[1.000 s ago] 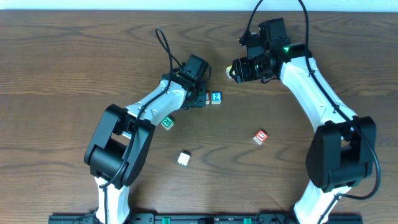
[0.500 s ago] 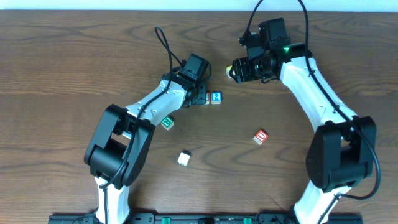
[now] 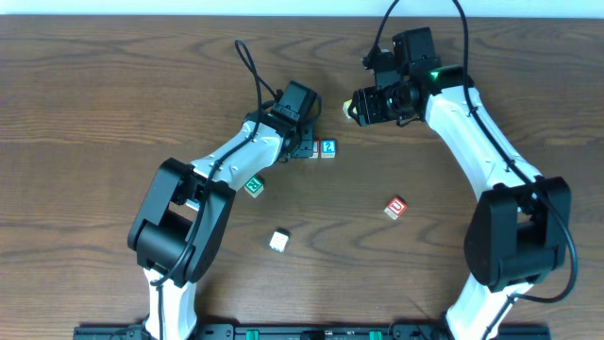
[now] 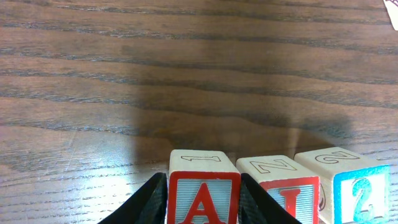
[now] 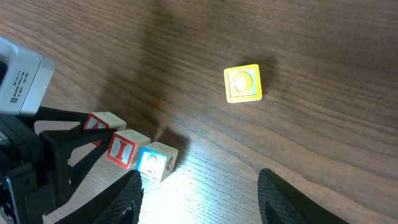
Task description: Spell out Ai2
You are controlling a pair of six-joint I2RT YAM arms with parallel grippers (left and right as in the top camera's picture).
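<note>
Three letter blocks stand in a row on the table: a red A block, a red I block and a blue 2 block, touching side by side. My left gripper has both fingers pressed on the sides of the A block. In the overhead view the left gripper hides A; part of I and the 2 block show. The right wrist view shows the A block, I block and 2 block. My right gripper is open and empty above the table, up and to the right of the row.
A yellow block lies under the right gripper. A green block, a red block and a white block lie loose toward the front.
</note>
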